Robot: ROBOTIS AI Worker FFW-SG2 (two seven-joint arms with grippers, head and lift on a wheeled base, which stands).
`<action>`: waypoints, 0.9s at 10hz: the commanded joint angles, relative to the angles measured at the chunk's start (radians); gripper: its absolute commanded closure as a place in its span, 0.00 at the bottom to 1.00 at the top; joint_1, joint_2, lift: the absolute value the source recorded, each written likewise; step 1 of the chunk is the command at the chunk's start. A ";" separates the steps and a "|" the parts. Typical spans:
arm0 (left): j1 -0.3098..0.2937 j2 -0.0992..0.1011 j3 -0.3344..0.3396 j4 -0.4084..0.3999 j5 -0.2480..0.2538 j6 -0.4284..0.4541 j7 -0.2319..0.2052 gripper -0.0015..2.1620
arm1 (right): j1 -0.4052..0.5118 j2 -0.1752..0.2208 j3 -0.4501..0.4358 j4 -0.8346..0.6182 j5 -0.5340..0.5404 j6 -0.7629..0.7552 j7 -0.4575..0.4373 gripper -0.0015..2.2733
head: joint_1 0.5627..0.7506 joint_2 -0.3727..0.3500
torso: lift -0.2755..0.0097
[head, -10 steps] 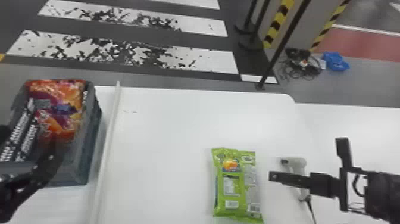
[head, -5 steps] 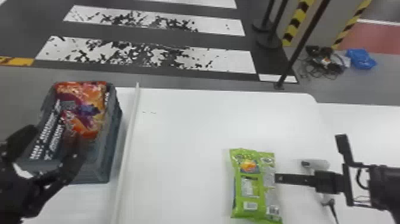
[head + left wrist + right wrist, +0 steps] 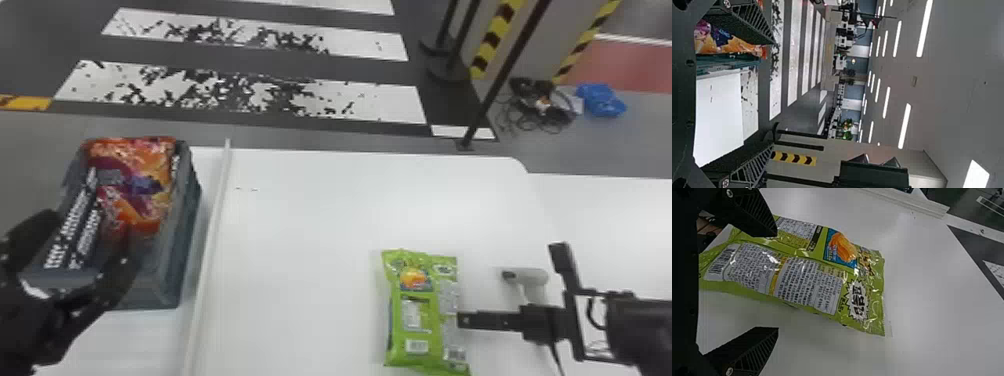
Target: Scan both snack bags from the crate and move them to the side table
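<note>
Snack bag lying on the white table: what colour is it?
Mostly green, clearest in the right wrist view.

The right hand (image 3: 465,320) partly hides the scanner (image 3: 533,276).

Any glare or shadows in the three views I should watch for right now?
Right wrist view: white glints on the green snack bag, with a soft grey shadow beside it on the white table; left wrist view: ceiling lights glare bright white; head view: pale bright patches on the table beyond the bag.
</note>
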 commanded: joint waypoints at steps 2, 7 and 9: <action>-0.002 0.000 -0.003 0.000 0.002 0.000 -0.002 0.04 | 0.011 -0.002 0.020 0.018 0.005 -0.032 0.006 0.04 | 0.70 0.33 | 0.86; 0.006 0.000 0.002 0.001 0.011 -0.006 -0.019 0.04 | 0.005 0.030 0.084 0.029 0.035 -0.048 0.000 0.06 | 0.70 0.38 | 0.86; 0.006 0.000 0.002 0.008 0.011 -0.006 -0.019 0.04 | -0.010 0.029 0.084 0.063 0.043 -0.112 0.001 0.62 | 0.70 0.40 | 0.86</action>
